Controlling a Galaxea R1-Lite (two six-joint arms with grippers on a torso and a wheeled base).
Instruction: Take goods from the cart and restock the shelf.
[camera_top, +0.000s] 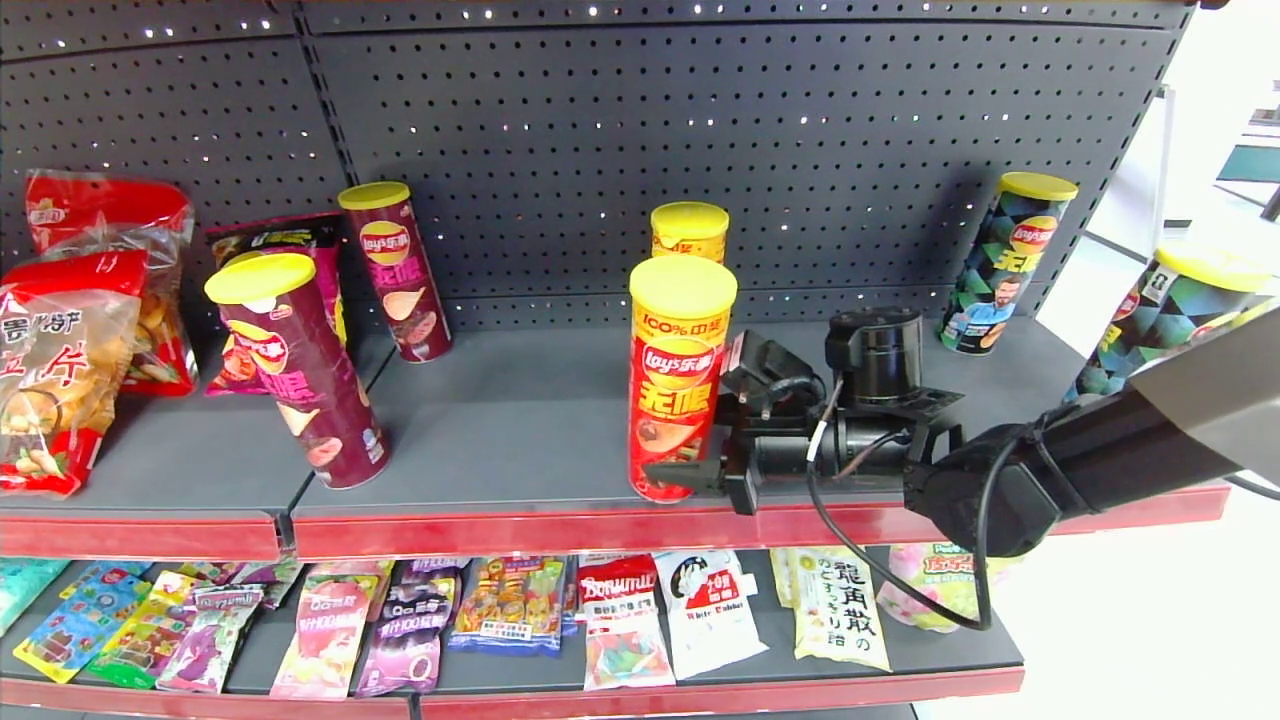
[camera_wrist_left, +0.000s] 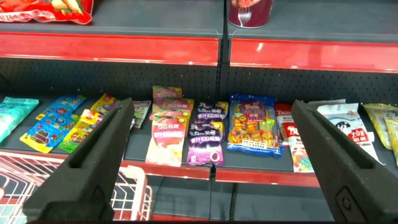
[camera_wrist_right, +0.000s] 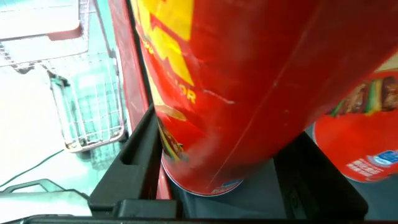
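A red chip can (camera_top: 680, 390) with a yellow lid stands upright near the front edge of the grey shelf (camera_top: 520, 420). My right gripper (camera_top: 690, 465) comes in from the right, shut on the can low on its body. In the right wrist view the can (camera_wrist_right: 249, 93) sits between the two black fingers (camera_wrist_right: 134, 162). My left gripper (camera_wrist_left: 211, 109) is open with nothing between its fingers, facing the lower shelf of candy bags (camera_wrist_left: 199, 130). The white wire cart (camera_wrist_left: 37, 180) is just below it.
Two maroon cans (camera_top: 300, 370) (camera_top: 395, 270) stand left of the red can, and a yellow-lidded can (camera_top: 690, 232) right behind it. Dark patterned cans (camera_top: 1005, 265) (camera_top: 1170, 310) stand at the right. Snack bags (camera_top: 60, 370) fill the far left. The cart (camera_wrist_right: 87, 112) is below.
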